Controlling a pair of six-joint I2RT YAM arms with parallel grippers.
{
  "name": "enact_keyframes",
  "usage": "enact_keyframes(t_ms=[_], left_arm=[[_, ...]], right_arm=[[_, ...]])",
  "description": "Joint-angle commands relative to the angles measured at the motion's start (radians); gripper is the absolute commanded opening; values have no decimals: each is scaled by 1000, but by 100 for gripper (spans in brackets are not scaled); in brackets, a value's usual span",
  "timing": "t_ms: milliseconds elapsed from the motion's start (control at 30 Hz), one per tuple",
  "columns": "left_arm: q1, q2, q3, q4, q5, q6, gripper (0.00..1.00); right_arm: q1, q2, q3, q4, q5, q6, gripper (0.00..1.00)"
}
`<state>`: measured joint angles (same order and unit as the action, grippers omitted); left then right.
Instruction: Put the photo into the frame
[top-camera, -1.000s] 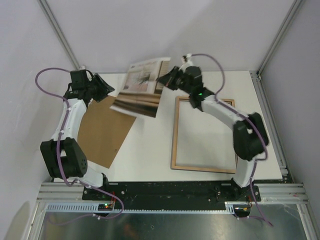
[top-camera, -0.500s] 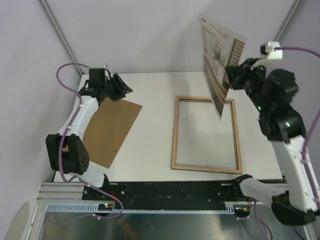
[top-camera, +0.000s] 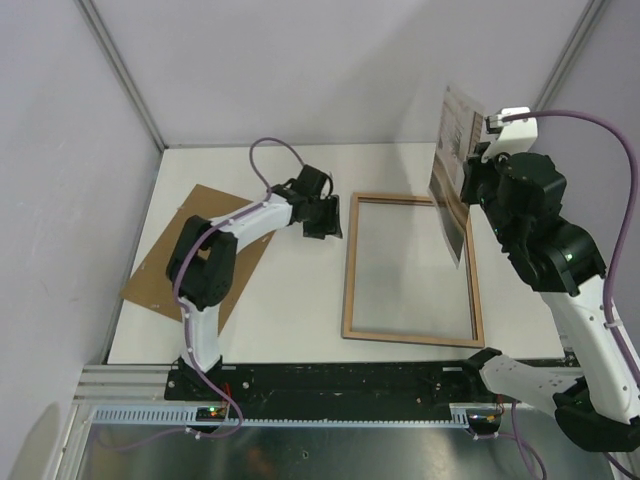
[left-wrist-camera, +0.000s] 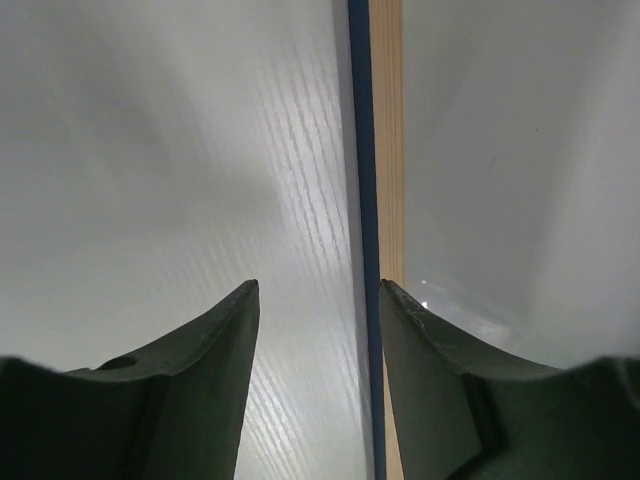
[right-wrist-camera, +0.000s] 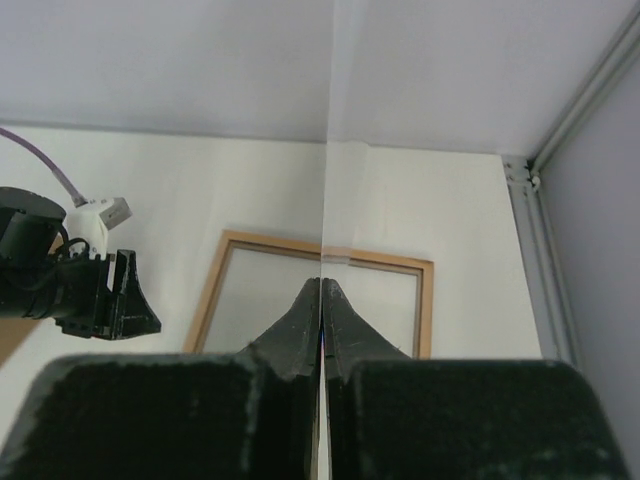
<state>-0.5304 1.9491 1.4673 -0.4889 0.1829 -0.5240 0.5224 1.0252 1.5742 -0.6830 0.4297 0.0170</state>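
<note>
We see the right gripper (top-camera: 472, 178) clamped on the photo (top-camera: 457, 125), holding it upright over the frame (top-camera: 347, 270), now more edge-on. The left gripper (top-camera: 326, 222), fingers apart, has moved from the cardboard (top-camera: 150, 285) to the frame's left rail.

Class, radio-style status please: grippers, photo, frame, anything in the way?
Left gripper open at frame edge. Right gripper shut on photo, held upright in air. Cardboard lies left, apart from frame.

board (top-camera: 150, 285) left of frame (top-camera: 348, 270), photo (top-camera: 456, 120) above
</note>
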Motion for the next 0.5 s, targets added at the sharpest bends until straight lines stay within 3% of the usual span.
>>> enact_keyframes(t_ms=[0,467], left_arm=[[-45,37,92,-25,-120,73,57],[-156,216,256,-78,-177,118,59]], right_arm=[[3,-10,9,10,62,-47,0],[-17,-14,28,4,40,-46,0]])
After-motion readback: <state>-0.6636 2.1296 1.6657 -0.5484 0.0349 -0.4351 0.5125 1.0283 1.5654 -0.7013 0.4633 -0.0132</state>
